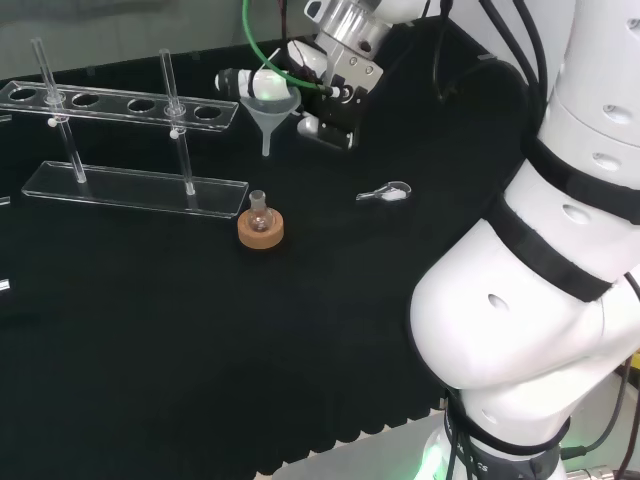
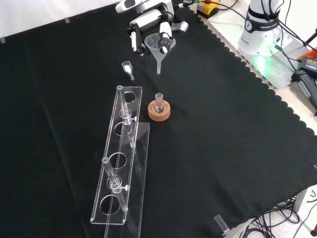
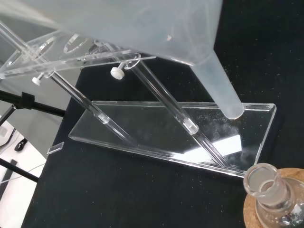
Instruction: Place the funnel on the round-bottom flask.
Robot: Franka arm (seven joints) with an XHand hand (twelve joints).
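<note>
Funnel [image 1: 270, 108], flask [image 1: 260, 212]: one each.

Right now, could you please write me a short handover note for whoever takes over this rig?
Hand: shut on the funnel, holding it in the air, spout pointing down.
Flask: upright on its cork ring on the cloth, next to the clear rack; neck open, nothing in it.
Done: the funnel is picked up.
Left: the spout is off to one side of the flask neck, not above it. Bring it over, lower the spout in, let go.
</note>
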